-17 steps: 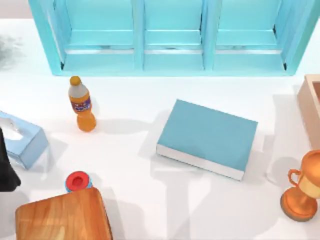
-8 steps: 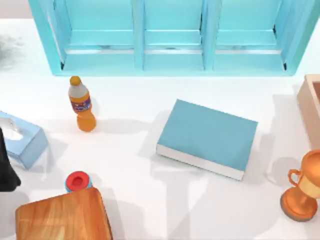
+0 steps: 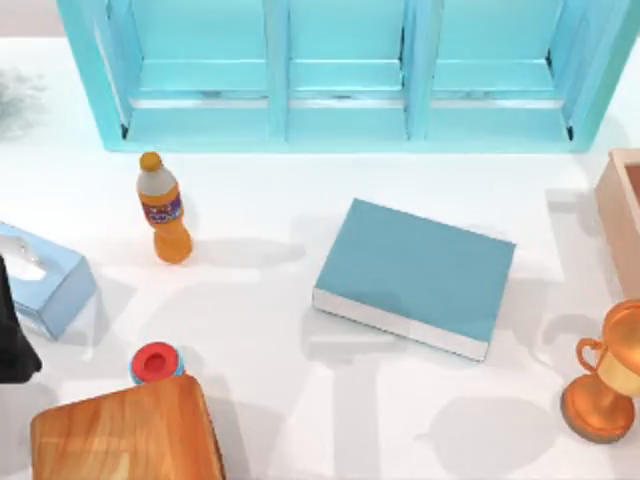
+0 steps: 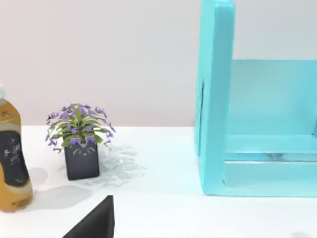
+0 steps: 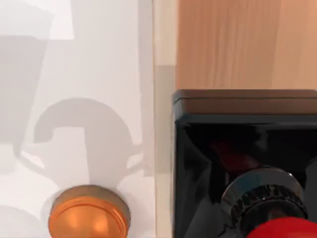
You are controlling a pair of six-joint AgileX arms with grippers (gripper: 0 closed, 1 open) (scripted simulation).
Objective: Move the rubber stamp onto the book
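Whether the right arm's fingers are spread or pinching anything cannot be told. In the right wrist view the rubber stamp (image 5: 233, 163) sits close under the camera: a glossy black square block, a ridged metal collar, and the edge of a red knob nearest the lens. Past the block lies the pale wooden box (image 5: 237, 44), and off to one side the golden trophy (image 5: 89, 215) shows its domed top and casts a two-handled shadow on the white surface (image 5: 74, 74).

In the top view the book (image 3: 415, 272) lies flat right of the surface's middle, teal cover up, white page edges facing the near side. The trophy (image 3: 605, 385) stands near its right, apart from it, with the wooden box (image 3: 622, 215) beyond at the right edge.

The left arm (image 3: 15, 330) sits at the left edge, just beside the pale blue tissue box (image 3: 45, 280); its fingers' state cannot be told either. Nearby are a red-capped blue round object (image 3: 155, 363) touching a wooden board (image 3: 125, 435), an orange drink bottle (image 3: 165, 210), and a teal cabinet (image 3: 340, 70) along the back. The left wrist view shows a purple-flowered potted plant (image 4: 79, 144).
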